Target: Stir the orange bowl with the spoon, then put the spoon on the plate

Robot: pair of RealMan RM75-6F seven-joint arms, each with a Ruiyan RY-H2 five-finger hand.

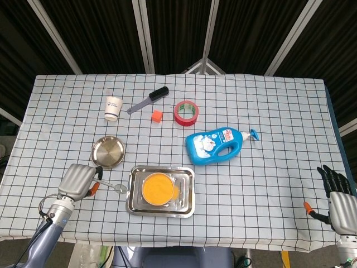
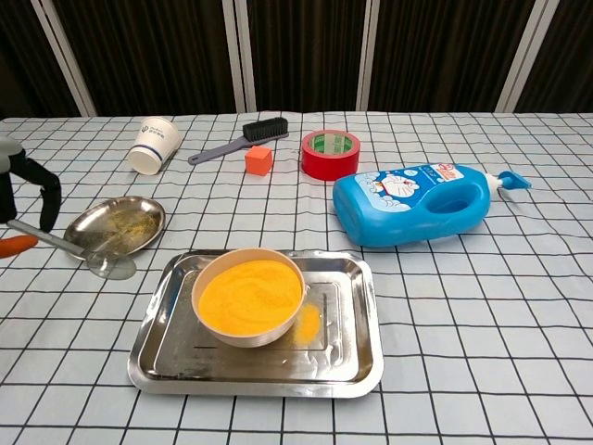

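The orange bowl, full of orange powder, stands inside a steel tray. My left hand holds the metal spoon by its handle, lifted off the table, with the spoon's bowl pointing toward the tray's left side. The round steel plate lies just behind the spoon. My right hand hangs past the table's right front corner, fingers spread and holding nothing; the chest view does not show it.
At the back lie a paper cup, a black brush, an orange cube and a red tape roll. A blue detergent bottle lies on its side right of the tray.
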